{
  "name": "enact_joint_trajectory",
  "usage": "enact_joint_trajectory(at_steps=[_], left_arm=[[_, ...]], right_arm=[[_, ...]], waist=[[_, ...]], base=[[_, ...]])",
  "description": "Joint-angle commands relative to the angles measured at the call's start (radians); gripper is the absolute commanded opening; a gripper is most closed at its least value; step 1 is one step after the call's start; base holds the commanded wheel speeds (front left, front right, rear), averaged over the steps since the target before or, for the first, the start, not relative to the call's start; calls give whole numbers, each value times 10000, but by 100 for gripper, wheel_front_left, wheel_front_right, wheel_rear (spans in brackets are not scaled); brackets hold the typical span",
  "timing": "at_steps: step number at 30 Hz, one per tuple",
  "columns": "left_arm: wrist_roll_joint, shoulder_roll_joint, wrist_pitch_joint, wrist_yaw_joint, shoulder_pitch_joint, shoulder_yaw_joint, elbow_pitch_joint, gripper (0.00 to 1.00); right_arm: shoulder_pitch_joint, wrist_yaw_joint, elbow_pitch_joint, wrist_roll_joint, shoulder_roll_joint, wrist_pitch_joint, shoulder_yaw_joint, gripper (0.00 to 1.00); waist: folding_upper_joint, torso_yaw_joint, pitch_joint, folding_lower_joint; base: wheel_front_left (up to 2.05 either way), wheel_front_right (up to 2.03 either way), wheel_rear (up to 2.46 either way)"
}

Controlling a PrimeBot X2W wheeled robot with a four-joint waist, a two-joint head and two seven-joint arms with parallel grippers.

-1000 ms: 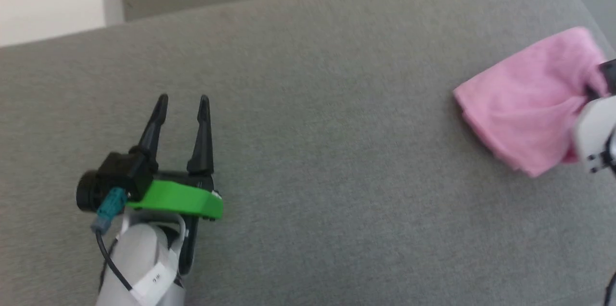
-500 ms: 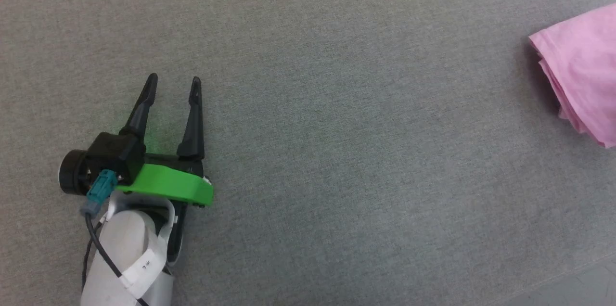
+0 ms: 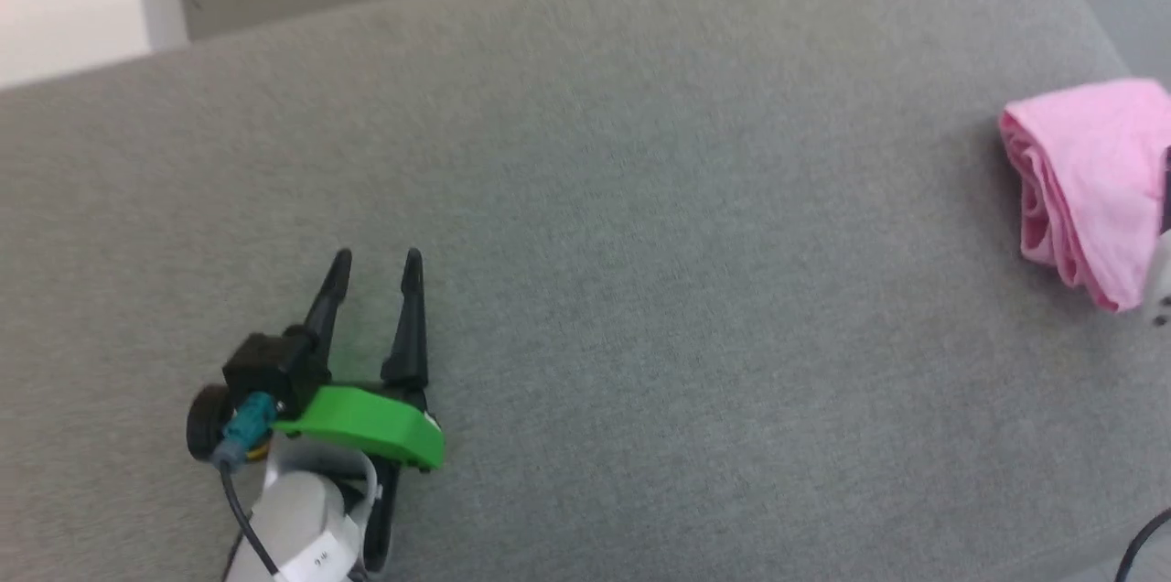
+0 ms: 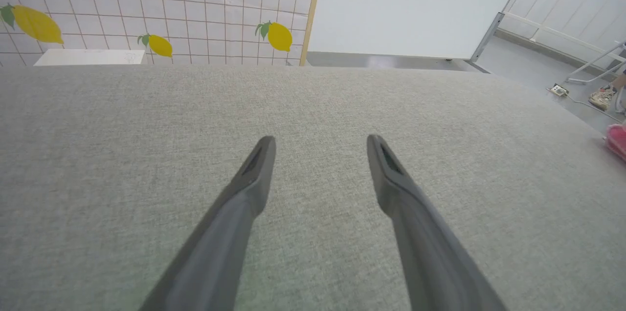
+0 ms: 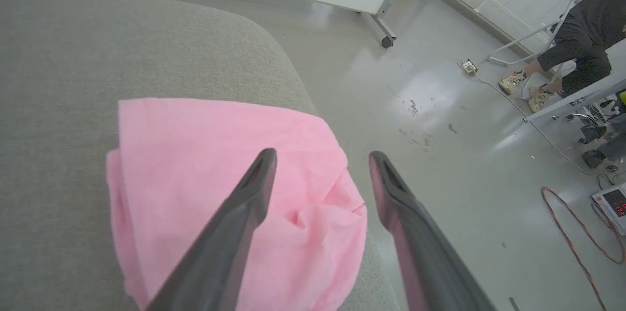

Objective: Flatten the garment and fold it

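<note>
Hovering wide and empty, the right gripper (image 5: 320, 159) points straight over the garment (image 5: 195, 169), a folded bundle at the right edge of the grey cushion (image 3: 640, 198), while the left gripper (image 3: 376, 260), also wide, sits well apart leftward, so the right arm is nearer

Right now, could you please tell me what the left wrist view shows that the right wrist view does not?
Left wrist view: the lemon-patterned wall and the open left gripper over bare cushion. Right wrist view: a red cable loop and the open right gripper over the shorts. Both: grey cushion, pink shorts, pale floor.
</note>
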Motion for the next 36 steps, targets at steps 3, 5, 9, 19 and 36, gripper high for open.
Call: enact_joint_trajectory(at_steps=[3,5,9,19,36], left_arm=[[-238,-77,-87,77,397,-36,229,100],[-306,-102,-98,91,545,-57,324,100],[-394,-145,-111,133,800,-140,465,100],[-418,-193,-124,259,1228,-328,609,100],[-372,-247,-127,270,1929,-462,393,100]], right_arm=[[752,-17,-344,835,403,-405,440,100],[1245,-17,-750,1317,611,-606,697,100],[2295,-17,-1836,2091,995,-769,1155,100],[5055,-17,-5627,2990,2409,-333,1827,100],[7724,-17,-7458,3038,2993,-573,2103,100]], waist=[[-1,1514,-2455,0],[-1,1790,-2776,0],[-1,2341,-3284,0],[-1,3433,-3712,0],[-1,3674,-4014,0]], base=[[0,0,0],[0,0,0],[0,0,0],[0,0,0],[0,0,0]])
